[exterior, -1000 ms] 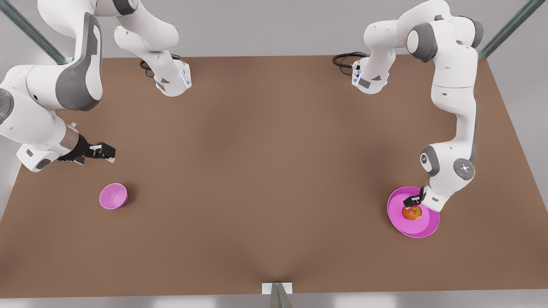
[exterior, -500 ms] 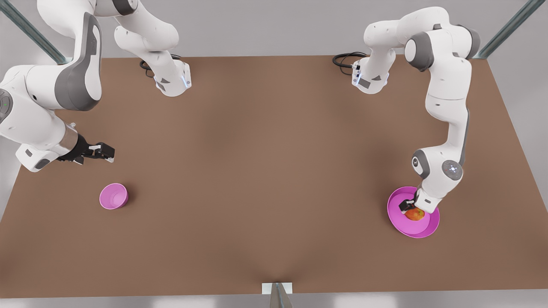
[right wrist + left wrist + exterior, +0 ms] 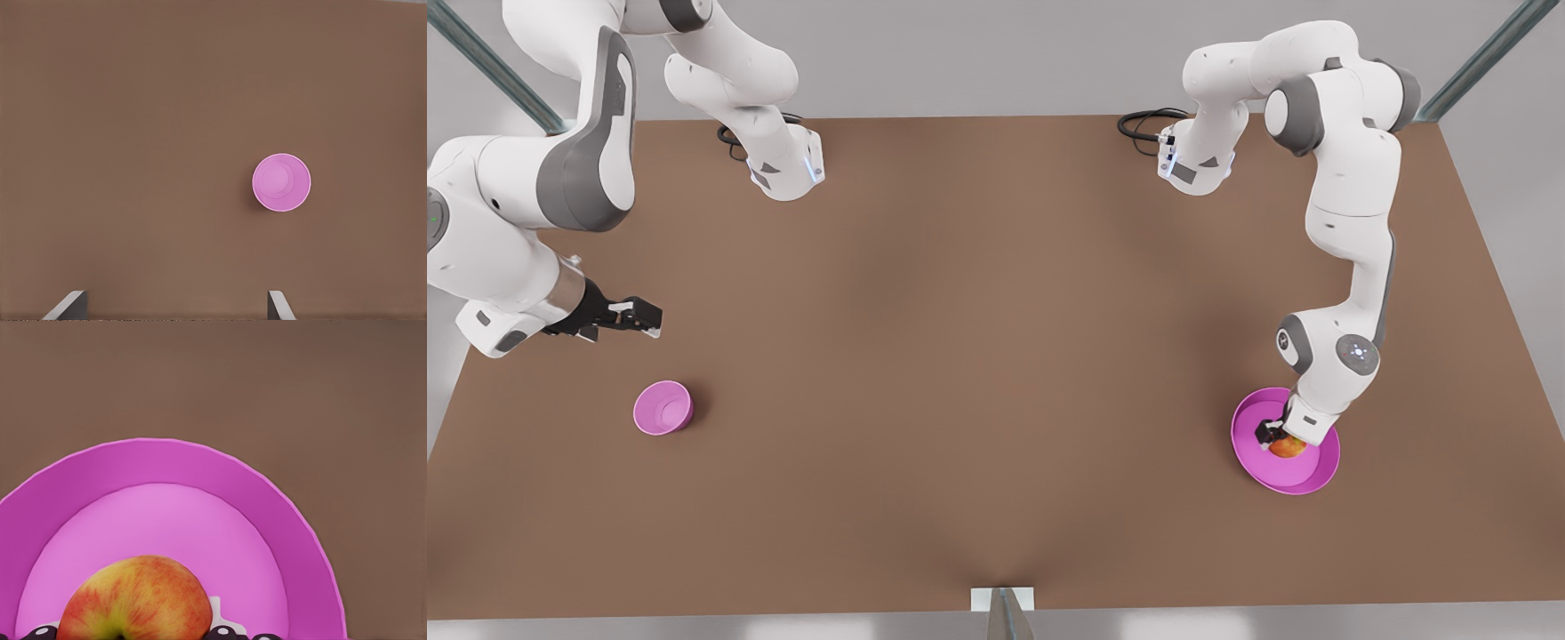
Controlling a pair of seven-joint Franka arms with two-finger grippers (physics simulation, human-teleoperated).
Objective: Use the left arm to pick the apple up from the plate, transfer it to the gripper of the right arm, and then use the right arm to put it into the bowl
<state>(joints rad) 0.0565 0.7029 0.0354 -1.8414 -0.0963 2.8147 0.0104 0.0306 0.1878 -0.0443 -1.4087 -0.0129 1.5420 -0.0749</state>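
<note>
Left claw [image 3: 1277,436] astride apple [image 3: 1288,446]; right claw [image 3: 640,317] waits near bowl [image 3: 663,408]

Even, soft light; faint shadows.

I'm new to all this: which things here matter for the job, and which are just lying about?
Part of the job: apple, plate, bowl, left tool down at the apple, right tool waiting open near the bowl.

Just there: brown table, black cables.

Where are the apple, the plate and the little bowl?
apple [image 3: 137,600]: left wrist view, its red-yellow skin.
plate [image 3: 1303,480]: front view, bare rim on the near side.
bowl [image 3: 281,182]: right wrist view, the inside bottom.
</note>
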